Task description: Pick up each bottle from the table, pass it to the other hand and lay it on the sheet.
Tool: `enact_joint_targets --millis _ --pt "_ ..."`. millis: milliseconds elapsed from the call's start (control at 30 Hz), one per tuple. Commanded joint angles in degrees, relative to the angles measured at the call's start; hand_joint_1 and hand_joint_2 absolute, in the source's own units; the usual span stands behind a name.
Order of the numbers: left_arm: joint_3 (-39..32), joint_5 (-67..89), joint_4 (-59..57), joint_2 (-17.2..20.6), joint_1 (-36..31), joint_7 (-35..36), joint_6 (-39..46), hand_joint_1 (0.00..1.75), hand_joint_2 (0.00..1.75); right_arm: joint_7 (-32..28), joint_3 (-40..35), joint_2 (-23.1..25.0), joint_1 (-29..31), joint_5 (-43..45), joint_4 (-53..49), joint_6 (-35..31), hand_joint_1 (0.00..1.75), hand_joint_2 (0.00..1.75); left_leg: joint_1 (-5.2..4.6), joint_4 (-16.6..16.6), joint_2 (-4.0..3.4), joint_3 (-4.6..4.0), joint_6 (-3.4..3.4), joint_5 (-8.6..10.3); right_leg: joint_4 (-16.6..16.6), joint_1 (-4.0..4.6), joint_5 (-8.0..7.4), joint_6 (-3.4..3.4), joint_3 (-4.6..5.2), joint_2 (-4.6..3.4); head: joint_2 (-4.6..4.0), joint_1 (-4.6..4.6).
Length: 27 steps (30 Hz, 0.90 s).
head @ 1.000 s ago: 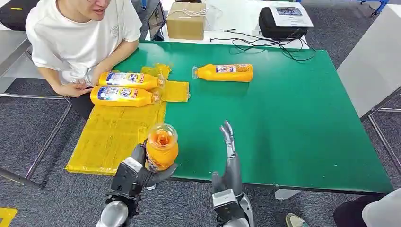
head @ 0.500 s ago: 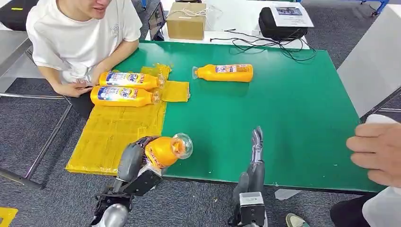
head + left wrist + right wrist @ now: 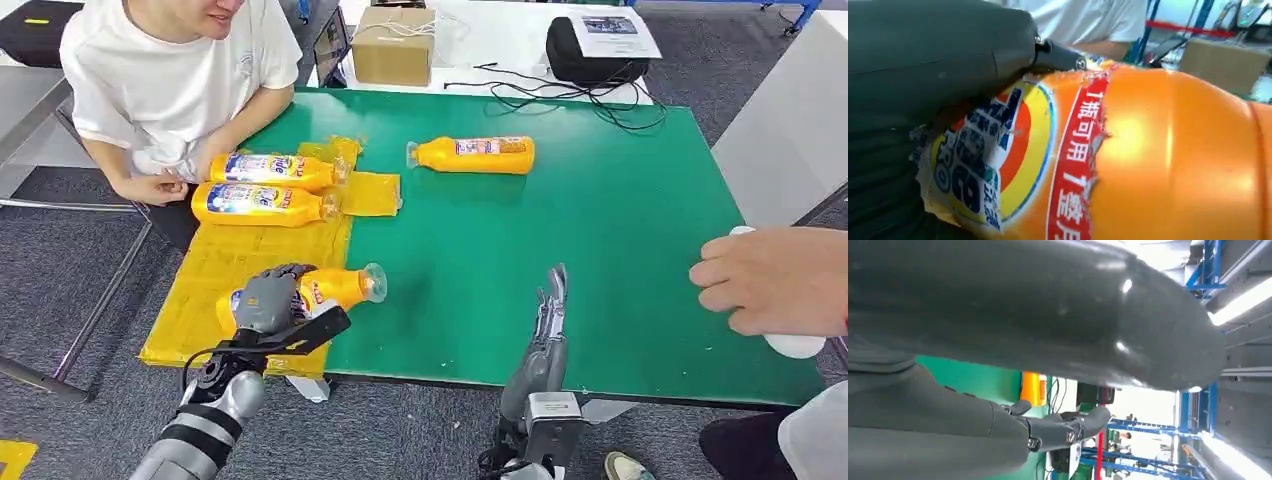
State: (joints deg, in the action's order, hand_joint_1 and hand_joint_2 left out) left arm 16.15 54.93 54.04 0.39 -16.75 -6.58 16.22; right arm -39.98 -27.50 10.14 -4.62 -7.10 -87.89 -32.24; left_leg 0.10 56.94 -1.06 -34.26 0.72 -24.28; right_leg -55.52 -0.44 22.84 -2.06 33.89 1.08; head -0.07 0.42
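Four orange detergent bottles are in sight. The left hand (image 3: 268,299) is wrapped over the top of one of them, the held bottle (image 3: 335,287), gripping its labelled body; this bottle lies nearly on its side above the near right corner of the yellow sheet (image 3: 235,275), its clear cap pointing right over the green table (image 3: 600,250). From the left wrist, the same held bottle (image 3: 1148,165) shows its torn blue, yellow and red label pressed against the dark fingers (image 3: 948,50). Two laid bottles rest side by side on the far end of the sheet, both on their sides with caps pointing right: the far laid bottle (image 3: 278,168) and the near laid bottle (image 3: 262,203), touching or almost touching along their lengths. A single lone bottle (image 3: 475,154) lies on its side on the bare table, well apart from the sheet, cap pointing left. The right hand (image 3: 545,325) stands at the near table edge with fingers straight, pointing up and forward, holding nothing; the right wrist view shows its fingers (image 3: 1068,427) extended and apart. One person in a white T-shirt (image 3: 160,80) sits at the far left corner. Another person's hand (image 3: 770,280) reaches in over the table's right edge, closed on a white object. One cardboard box (image 3: 396,44) and one black bag (image 3: 590,45) sit on the white surface beyond.
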Motion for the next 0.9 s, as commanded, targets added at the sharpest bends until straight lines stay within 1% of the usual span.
enact_joint_targets --millis 33,67,200,233,267,300,333,367,400,500,633,667,733,833,900 --pt "-2.37 -0.61 -15.9 0.55 -4.77 0.52 -1.44 1.75 1.75 -0.02 -1.21 -0.32 1.63 0.49 3.31 0.77 0.0 0.0 0.0 -0.11 -0.1 0.32 -0.07 -0.05 0.06 -0.02 0.0 0.07 -0.23 -0.23 0.0 -0.04" --pt "-2.57 -0.71 -17.3 0.31 -5.48 0.81 -2.3 1.75 1.75 -0.02 -1.47 -0.44 1.64 0.29 3.88 1.01 0.0 0.0 0.02 -0.13 -0.13 0.38 -0.09 -0.06 0.08 0.0 -0.01 0.09 -0.29 -0.29 0.0 -0.07" --pt "-1.81 0.59 -22.03 0.69 -8.29 1.36 -4.65 1.75 1.75 -0.02 -0.98 -0.39 2.01 1.02 4.1 1.76 0.0 0.0 0.01 -0.09 -0.04 0.44 -0.07 -0.03 0.02 -0.01 0.01 0.06 -0.34 -0.13 0.0 -0.07" --pt "-1.8 0.51 -22.3 0.67 -8.52 1.2 -5.02 1.75 1.75 -0.02 -0.9 -0.38 2.05 1.19 4.23 2.0 0.0 0.0 0.03 -0.11 -0.08 0.5 -0.11 -0.03 0.02 0.01 -0.02 0.1 -0.37 -0.23 0.0 -0.04" --pt "-1.8 0.2 -22.99 0.56 -8.97 0.85 -6.13 1.68 1.75 -0.02 -0.82 -0.34 2.11 1.3 4.42 2.63 0.0 0.0 0.02 -0.11 -0.07 0.49 -0.11 -0.01 0.01 0.01 -0.03 0.1 -0.37 -0.2 0.0 -0.07" --pt "-1.22 0.47 -23.31 0.62 -9.16 0.3 -7.08 1.06 1.75 -0.02 -0.79 -0.2 2.23 1.24 4.69 2.93 0.0 0.0 0.02 -0.12 -0.09 0.53 -0.13 -0.01 0.0 0.01 -0.04 0.12 -0.4 -0.26 0.0 -0.04" --pt "-1.07 0.32 -23.4 0.67 -9.12 -0.03 -7.88 0.38 1.75 -0.02 -0.8 -0.15 2.29 1.27 4.74 3.17 0.0 0.0 0.03 -0.12 -0.09 0.53 -0.14 -0.01 -0.01 0.02 -0.04 0.12 -0.44 -0.24 0.0 -0.07" --pt "-1.14 -0.3 -23.44 0.66 -8.87 -0.66 -9.2 0.05 1.75 -0.02 -0.76 -0.07 2.4 1.36 4.84 3.46 0.0 0.0 0.03 -0.11 -0.08 0.55 -0.13 -0.02 -0.01 0.02 -0.02 0.13 -0.49 -0.19 0.0 -0.04" --pt "-1.66 -2.04 -23.1 0.67 -8.27 -1.92 -11.87 0.0 1.75 -0.02 -0.68 0.0 2.47 1.48 4.83 3.76 0.0 0.0 0.04 -0.15 -0.14 0.6 -0.18 0.02 0.02 0.03 -0.08 0.17 -0.5 -0.28 0.0 -0.04" --pt "-1.66 -2.04 -23.1 0.67 -8.27 -1.92 -11.87 0.0 1.75 -0.02 -0.68 0.0 2.47 1.48 4.83 3.76 0.0 0.0 0.01 -0.14 -0.21 0.65 -0.26 0.04 -0.09 0.0 -0.07 0.21 -0.51 -0.29 0.0 -0.04" --pt "-2.09 -4.25 -20.74 1.06 -6.58 -3.63 -13.43 0.0 1.75 -0.02 -0.57 0.13 2.76 1.33 5.21 4.4 0.0 0.0 0.0 -0.16 -0.22 0.8 -0.3 0.05 -0.12 -0.01 -0.06 0.24 -0.53 -0.29 0.0 -0.07" --pt "-1.8 -4.55 -19.41 0.94 -6.11 -4.85 -13.11 0.0 1.75 -0.02 -0.59 0.15 2.79 1.2 5.41 4.51 0.0 0.0 0.03 -0.19 -0.25 0.83 -0.32 0.02 -0.07 0.02 -0.07 0.26 -0.57 -0.39 0.0 -0.02" --pt "-1.34 -7.25 -13.8 0.2 -4.12 -7.46 -14.34 0.0 1.75 -0.02 -0.62 0.1 2.63 1.03 5.36 4.63 0.0 0.0 -0.02 -0.17 -0.16 0.81 -0.29 0.05 -0.12 -0.03 -0.02 0.21 -0.58 -0.27 0.0 -0.04" --pt "-1.34 -7.25 -13.8 0.2 -4.12 -7.46 -14.34 0.0 1.75 -0.02 -0.62 0.1 2.63 1.03 5.36 4.63 0.0 0.0 -0.01 -0.14 -0.11 0.76 -0.28 0.05 -0.14 -0.03 0.02 0.16 -0.58 -0.24 0.0 -0.07" --pt "-0.11 -11.76 -5.85 -0.53 -1.28 -8.78 -16.88 0.0 1.75 -0.02 -0.5 0.04 2.63 0.89 5.35 4.28 0.0 0.0 0.02 -0.12 -0.11 0.75 -0.28 0.04 -0.13 -0.01 0.02 0.17 -0.57 -0.25 0.0 -0.07"
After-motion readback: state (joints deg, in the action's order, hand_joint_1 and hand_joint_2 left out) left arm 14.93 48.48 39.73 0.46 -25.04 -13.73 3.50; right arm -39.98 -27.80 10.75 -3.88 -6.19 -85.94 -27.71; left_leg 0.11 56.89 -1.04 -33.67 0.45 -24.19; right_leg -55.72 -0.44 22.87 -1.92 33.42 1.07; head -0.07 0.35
